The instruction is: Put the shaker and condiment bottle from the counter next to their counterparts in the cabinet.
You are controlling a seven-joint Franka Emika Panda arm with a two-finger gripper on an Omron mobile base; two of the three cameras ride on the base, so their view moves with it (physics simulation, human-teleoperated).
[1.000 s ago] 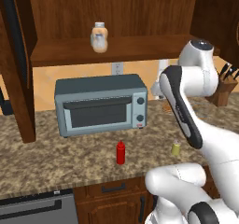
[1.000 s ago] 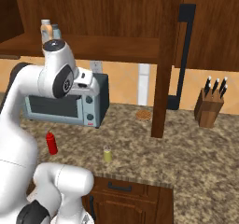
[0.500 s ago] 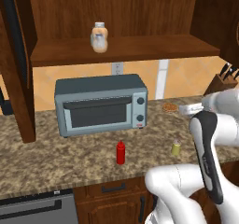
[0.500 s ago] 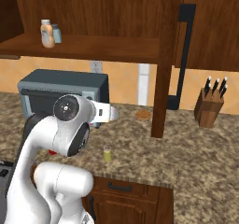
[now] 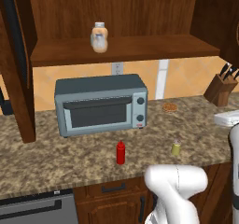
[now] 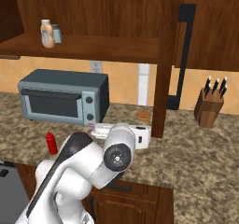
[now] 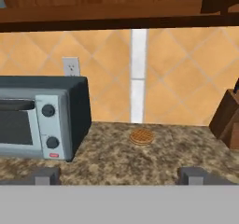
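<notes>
The tiny yellow-green shaker (image 5: 176,148) stands on the granite counter (image 5: 70,157) near its front edge, right of the red condiment bottle (image 5: 121,152) (image 6: 52,143). Both stand in front of the toaster oven. Up on the cabinet shelf (image 5: 140,48) sit their counterparts, a peach bottle (image 6: 46,33) and a greyish clear shaker (image 6: 56,33), close together. My gripper (image 7: 119,176) is open and holds nothing. Its fingertips (image 7: 46,175) are wide apart, low over the counter, facing the tiled back wall right of the oven. My folded arm (image 6: 93,162) hides the yellow-green shaker in the right base view.
A grey toaster oven (image 5: 100,104) stands under the shelf. A round waffle (image 7: 141,136) lies by the back wall, and a knife block (image 6: 210,106) stands further right. An open cabinet door hangs above the counter.
My arm has swung down from beside the toaster oven to a low, folded pose at the counter's front. The bottles and shakers have not moved.
</notes>
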